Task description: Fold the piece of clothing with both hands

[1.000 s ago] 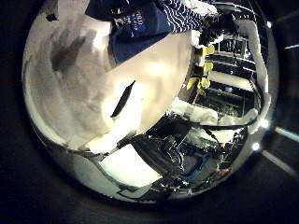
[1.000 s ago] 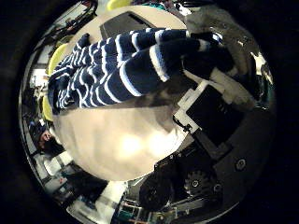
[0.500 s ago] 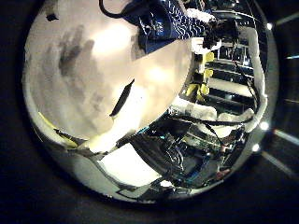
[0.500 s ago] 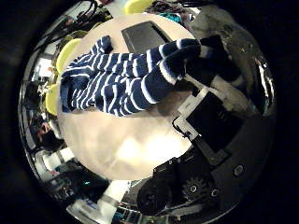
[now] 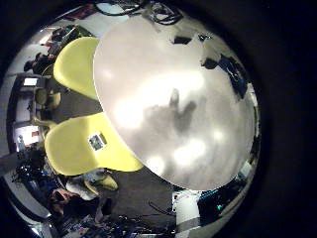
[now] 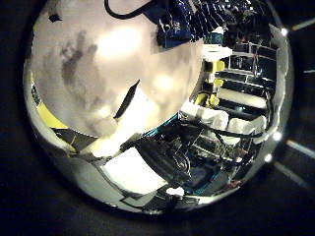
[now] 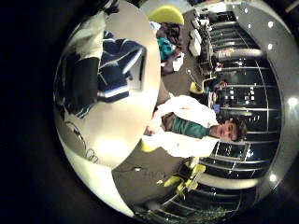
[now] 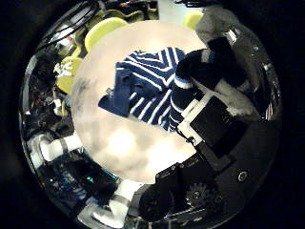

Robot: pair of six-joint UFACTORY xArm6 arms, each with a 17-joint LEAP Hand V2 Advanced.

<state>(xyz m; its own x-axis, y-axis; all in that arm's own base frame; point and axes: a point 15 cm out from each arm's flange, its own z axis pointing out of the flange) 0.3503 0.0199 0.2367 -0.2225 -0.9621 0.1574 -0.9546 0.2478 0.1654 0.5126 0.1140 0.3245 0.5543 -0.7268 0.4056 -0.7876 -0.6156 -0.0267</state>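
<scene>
Lying on round white table [image 8: 133, 143] beside yellow chairs [image 5: 84, 149]: navy-and-white striped clothing [image 8: 148, 86], bunched and hanging in folds, one edge being pinched by right hand [image 8: 205, 81]; left hand's fingers impossible to tell.

round pale table [image 8: 133, 153], glossy top. striped garment [image 8: 148, 86] lies bunched on it, in the right thumb side view spread from centre toward 12 o'clock, one sleeve end under that hand's fingers at 2 o'clock. in the left little finger side view the table [image 5: 188, 109] is mostly bare, small dark items [image 5: 181, 41] near its far rim.
</scene>
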